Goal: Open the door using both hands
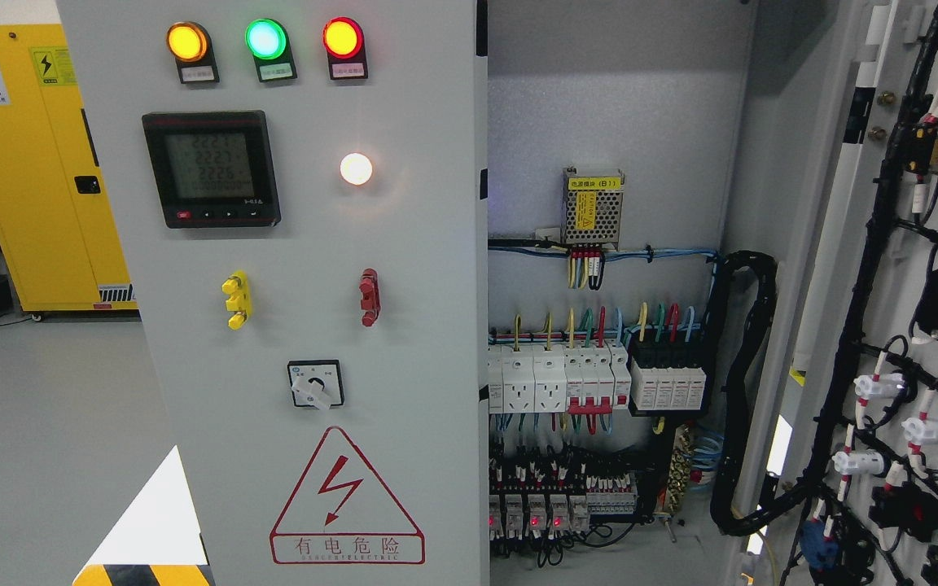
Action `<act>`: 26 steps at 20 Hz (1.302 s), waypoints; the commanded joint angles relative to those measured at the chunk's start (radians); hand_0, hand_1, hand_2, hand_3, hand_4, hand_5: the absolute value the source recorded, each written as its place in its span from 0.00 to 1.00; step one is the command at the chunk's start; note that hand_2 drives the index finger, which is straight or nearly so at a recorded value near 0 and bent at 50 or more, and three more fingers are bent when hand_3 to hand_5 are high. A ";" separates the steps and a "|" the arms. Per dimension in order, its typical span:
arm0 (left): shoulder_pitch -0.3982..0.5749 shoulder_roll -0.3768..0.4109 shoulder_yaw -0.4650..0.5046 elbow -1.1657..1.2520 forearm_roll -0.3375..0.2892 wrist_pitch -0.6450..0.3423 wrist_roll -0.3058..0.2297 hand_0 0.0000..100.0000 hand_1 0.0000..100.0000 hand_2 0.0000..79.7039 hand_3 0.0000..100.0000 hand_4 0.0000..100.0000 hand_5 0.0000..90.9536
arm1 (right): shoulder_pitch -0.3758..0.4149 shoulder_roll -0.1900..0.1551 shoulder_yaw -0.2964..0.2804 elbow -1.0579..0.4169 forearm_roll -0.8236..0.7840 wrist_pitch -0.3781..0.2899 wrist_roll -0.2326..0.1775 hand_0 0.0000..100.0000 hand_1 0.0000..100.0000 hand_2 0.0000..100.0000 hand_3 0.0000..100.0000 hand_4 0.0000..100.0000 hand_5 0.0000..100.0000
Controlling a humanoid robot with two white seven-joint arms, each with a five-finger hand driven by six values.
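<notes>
A grey electrical cabinet fills the head view. Its left door (404, 342) is closed and carries three lit lamps, a black meter (212, 168), a white lamp, a yellow and a red handle and a rotary switch (315, 385). The right door (909, 325) stands swung wide open at the picture's right, its inner face covered in black cable looms and components. Between them the cabinet interior (599, 382) shows breakers, coloured wires and a small power supply (593, 206). Neither of my hands nor arms is visible.
A yellow safety cabinet (37, 163) stands at the far left on a grey floor. A black and yellow striped marking (143, 574) lies at the bottom left. A thick black cable conduit (750, 391) loops from the interior to the open door.
</notes>
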 commanded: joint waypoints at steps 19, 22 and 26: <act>-0.011 0.006 0.001 0.026 -0.001 -0.016 0.002 0.00 0.00 0.00 0.00 0.00 0.00 | 0.330 -0.036 0.301 -1.772 -0.029 -0.123 -0.001 0.20 0.12 0.00 0.00 0.00 0.00; -0.011 0.006 0.001 0.026 -0.003 -0.031 0.002 0.00 0.00 0.00 0.00 0.00 0.00 | 0.231 -0.030 0.313 -1.772 -0.029 -0.150 -0.001 0.20 0.12 0.00 0.00 0.00 0.00; -0.017 0.008 -0.001 0.025 -0.001 -0.033 0.002 0.00 0.00 0.00 0.00 0.00 0.00 | 0.113 -0.025 0.308 -1.772 -0.031 -0.190 -0.004 0.20 0.12 0.00 0.00 0.00 0.00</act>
